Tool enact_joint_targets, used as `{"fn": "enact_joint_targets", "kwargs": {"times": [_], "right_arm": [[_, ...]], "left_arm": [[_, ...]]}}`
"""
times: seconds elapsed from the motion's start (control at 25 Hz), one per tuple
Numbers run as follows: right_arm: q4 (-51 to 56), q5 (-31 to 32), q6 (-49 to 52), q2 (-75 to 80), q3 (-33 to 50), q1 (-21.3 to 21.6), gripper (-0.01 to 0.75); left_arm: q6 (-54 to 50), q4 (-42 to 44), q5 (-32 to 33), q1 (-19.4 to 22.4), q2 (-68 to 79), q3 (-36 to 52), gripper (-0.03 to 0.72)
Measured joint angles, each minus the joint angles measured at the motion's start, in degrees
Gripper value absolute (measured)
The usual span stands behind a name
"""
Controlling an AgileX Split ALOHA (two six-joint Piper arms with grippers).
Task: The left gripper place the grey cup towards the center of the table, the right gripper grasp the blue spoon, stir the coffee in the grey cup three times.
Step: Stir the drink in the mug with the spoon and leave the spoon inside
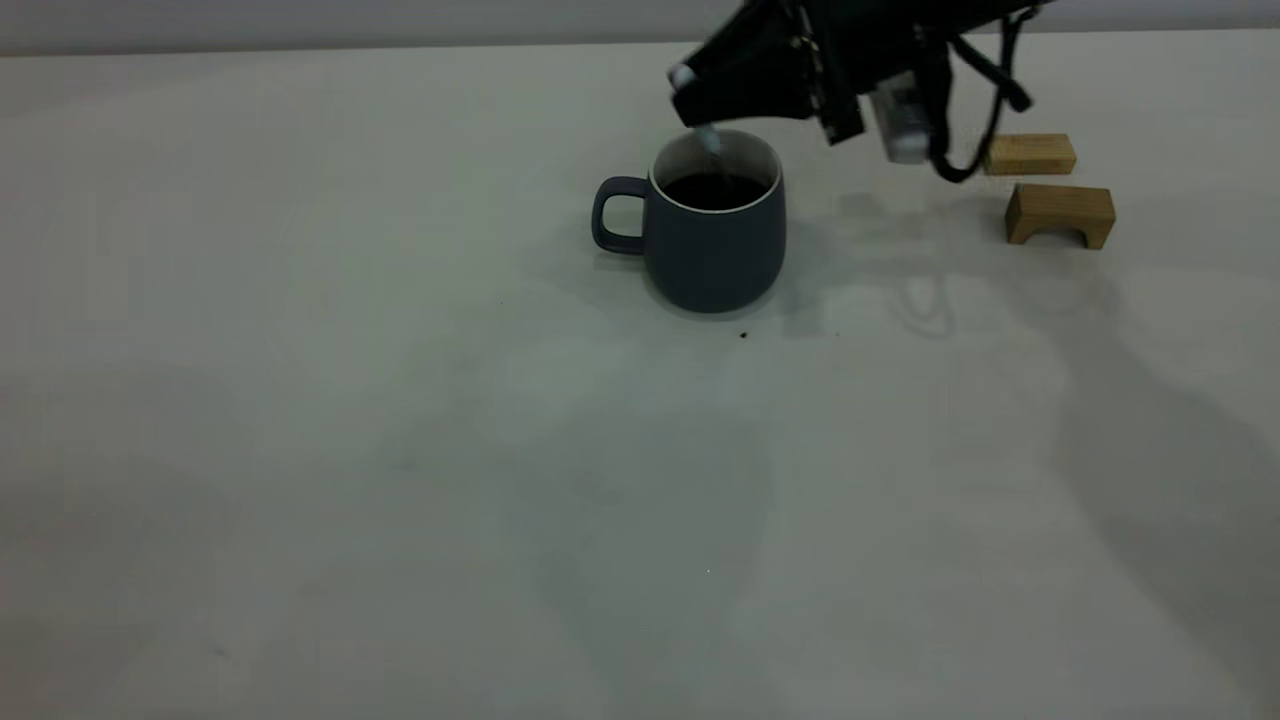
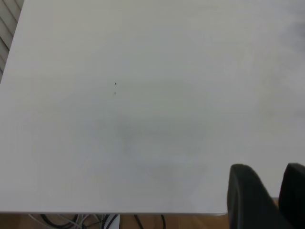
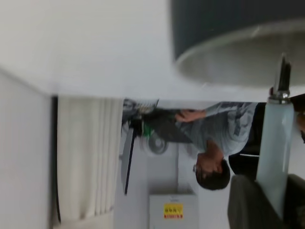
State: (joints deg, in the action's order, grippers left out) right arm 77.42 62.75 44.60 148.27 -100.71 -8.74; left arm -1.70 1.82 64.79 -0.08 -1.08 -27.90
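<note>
The grey cup [image 1: 715,245] stands upright near the table's [image 1: 400,450] middle, handle to the left, with dark coffee [image 1: 714,190] inside. My right gripper [image 1: 690,97] hovers over the cup's far rim, shut on the blue spoon [image 1: 708,138], whose lower end dips inside the cup. In the right wrist view the pale handle of the spoon [image 3: 276,143] runs from the right gripper [image 3: 274,195] toward the cup [image 3: 228,28]. My left gripper [image 2: 275,183] shows only in its wrist view, over the table's [image 2: 143,119] edge, fingers slightly apart and holding nothing.
Two small wooden blocks [image 1: 1029,154] [image 1: 1060,213] lie right of the cup, under the right arm. A dark speck [image 1: 744,335] lies in front of the cup. Beyond the table a person [image 3: 214,138] is seated.
</note>
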Motion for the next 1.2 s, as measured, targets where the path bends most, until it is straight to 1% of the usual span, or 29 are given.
{"fn": "enact_joint_targets", "kwargs": {"times": [0.12, 0.24, 0.52, 0.64, 0.76, 0.96, 1.08, 1.2], "right_arm": [[-1.23, 2.59, 3.89, 0.0, 0.0, 0.13, 0.137], [-0.13, 3.29, 3.71, 0.06, 0.0, -0.61, 0.137], [7.01, 3.23, -10.21, 0.06, 0.0, -2.19, 0.137], [6.87, 1.73, -12.6, 0.06, 0.0, -2.01, 0.137], [4.79, 1.25, -10.68, 0.06, 0.0, -1.02, 0.137], [-1.66, 2.09, -1.95, 0.06, 0.0, 0.94, 0.137], [-2.7, 3.52, 2.94, 0.06, -0.06, 0.94, 0.137], [-2.42, 3.69, 3.81, 0.06, -0.06, -0.07, 0.137]], "left_arm": [[0.0, 0.0, 0.0, 0.0, 0.0, 0.0, 0.238], [0.0, 0.0, 0.0, 0.0, 0.0, 0.0, 0.238], [0.0, 0.0, 0.0, 0.0, 0.0, 0.0, 0.238], [-0.05, 0.0, 0.0, 0.0, 0.0, 0.0, 0.238], [-0.05, 0.0, 0.0, 0.0, 0.0, 0.0, 0.238], [-0.05, 0.0, 0.0, 0.0, 0.0, 0.0, 0.238], [-0.05, 0.0, 0.0, 0.0, 0.0, 0.0, 0.238], [-0.05, 0.0, 0.0, 0.0, 0.0, 0.0, 0.238]]}}
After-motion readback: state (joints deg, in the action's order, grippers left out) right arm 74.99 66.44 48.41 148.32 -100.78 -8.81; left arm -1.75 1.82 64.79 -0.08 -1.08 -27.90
